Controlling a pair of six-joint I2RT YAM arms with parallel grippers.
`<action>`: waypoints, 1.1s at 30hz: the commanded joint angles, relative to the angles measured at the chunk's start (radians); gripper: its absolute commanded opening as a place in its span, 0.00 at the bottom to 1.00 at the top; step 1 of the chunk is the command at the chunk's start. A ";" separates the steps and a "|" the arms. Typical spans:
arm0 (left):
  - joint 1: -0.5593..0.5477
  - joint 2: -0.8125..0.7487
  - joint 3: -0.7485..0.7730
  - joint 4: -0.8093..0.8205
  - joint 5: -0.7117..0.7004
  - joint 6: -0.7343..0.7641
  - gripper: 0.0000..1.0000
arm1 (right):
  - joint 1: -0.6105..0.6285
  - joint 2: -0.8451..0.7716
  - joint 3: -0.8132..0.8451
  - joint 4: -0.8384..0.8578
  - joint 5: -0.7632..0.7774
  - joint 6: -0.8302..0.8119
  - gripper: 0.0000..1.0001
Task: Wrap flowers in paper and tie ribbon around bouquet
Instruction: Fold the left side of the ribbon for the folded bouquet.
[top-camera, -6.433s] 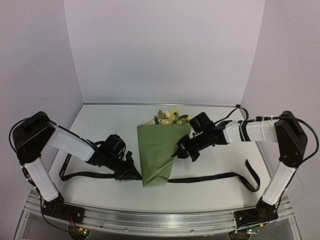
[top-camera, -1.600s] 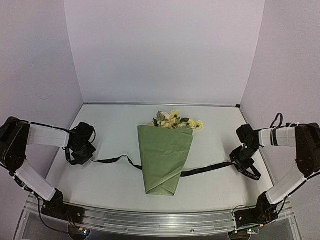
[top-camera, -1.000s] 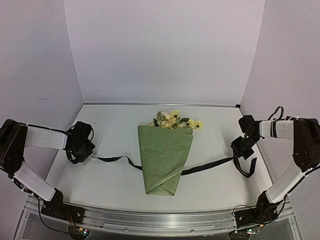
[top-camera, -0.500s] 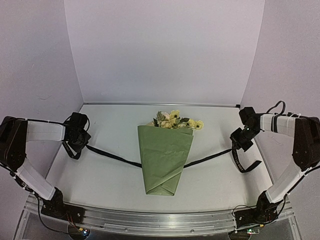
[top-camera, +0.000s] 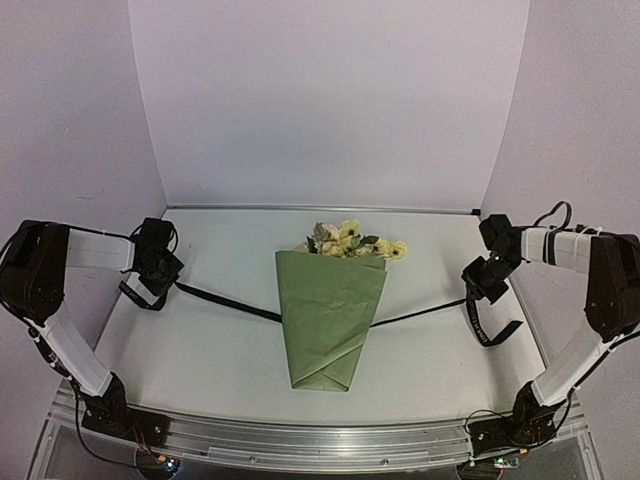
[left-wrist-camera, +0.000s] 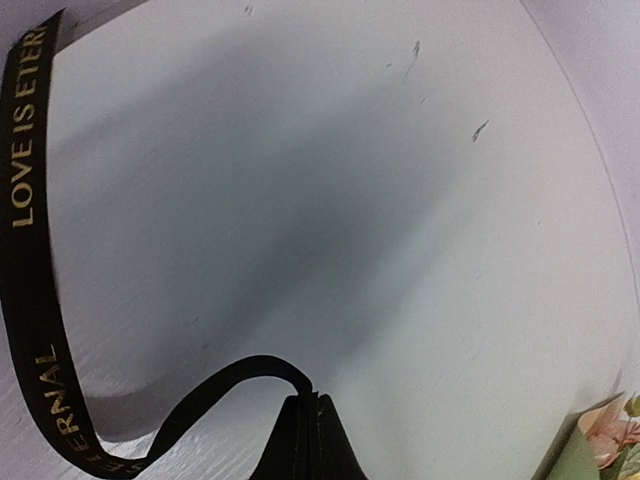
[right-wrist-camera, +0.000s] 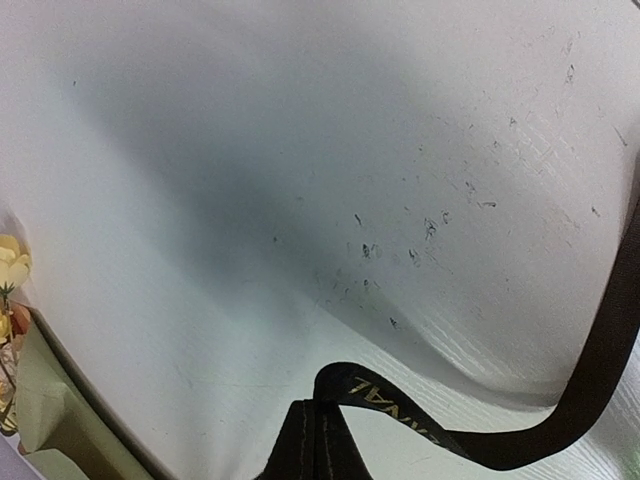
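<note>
The bouquet lies in the middle of the table, an olive-green paper (top-camera: 330, 315) cone with its point toward me and the yellow and cream flowers (top-camera: 350, 240) at its far end. The black ribbon (top-camera: 225, 302) is stretched in a shallow V, passing out of sight under the cone. My left gripper (top-camera: 165, 281) is shut on the ribbon's left part; in the left wrist view the ribbon (left-wrist-camera: 30, 300) loops away from the left gripper (left-wrist-camera: 308, 402). My right gripper (top-camera: 477, 290) is shut on the right part, where the ribbon (right-wrist-camera: 590, 380) curls out of the right gripper (right-wrist-camera: 318, 406).
A loose ribbon tail (top-camera: 492, 333) hangs below the right gripper near the table's right edge. White walls close in the table at the back and both sides. The paper's edge (right-wrist-camera: 50, 420) and a bloom (right-wrist-camera: 10, 265) show at the left of the right wrist view.
Both grippers have moved outward to the sides of the table with the ribbon ends. The ribbon has gone from slack curves to straight, taut lines crossing higher on the cone.
</note>
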 joint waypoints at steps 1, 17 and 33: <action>0.029 0.009 0.105 0.062 0.058 0.060 0.00 | -0.003 -0.008 0.057 0.003 0.056 -0.027 0.00; -0.040 -0.195 -0.051 0.311 0.195 0.224 0.00 | 0.042 0.002 0.198 -0.055 -0.079 -0.138 0.00; -0.826 0.349 0.629 0.064 0.389 1.117 0.00 | 0.076 0.059 0.164 -0.033 -0.160 -0.110 0.00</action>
